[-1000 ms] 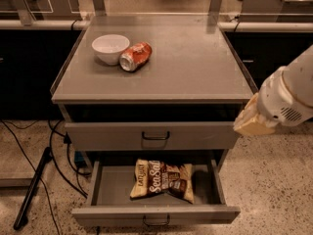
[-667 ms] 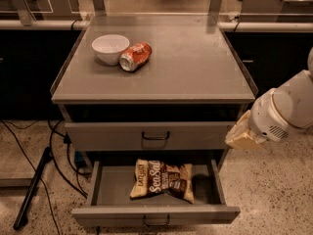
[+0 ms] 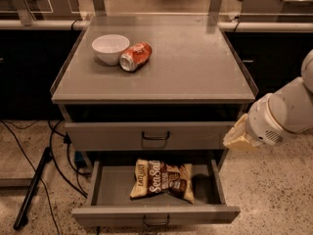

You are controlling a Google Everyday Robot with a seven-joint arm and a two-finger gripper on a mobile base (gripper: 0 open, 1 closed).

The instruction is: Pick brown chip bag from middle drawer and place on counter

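The brown chip bag (image 3: 162, 179) lies flat in the middle drawer (image 3: 111, 192), which is pulled open at the bottom of the cabinet. The bag has a dark brown middle, cream ends and white "Sea Salt" script. My gripper (image 3: 239, 136) is a cream-coloured tip on the white arm at the right. It hangs beside the cabinet's right edge, above and to the right of the open drawer, apart from the bag. The counter (image 3: 195, 67) is the flat grey top of the cabinet.
A white bowl (image 3: 110, 48) and a crushed orange-red soda can (image 3: 135, 56) sit on the counter's back left. The grey drawer above (image 3: 155, 135) is closed. Black cables and a dark pole (image 3: 32, 190) lie on the floor at the left.
My arm and gripper have moved down and a little to the left, closer to the open drawer's right side. The bag, bowl and can have not moved.
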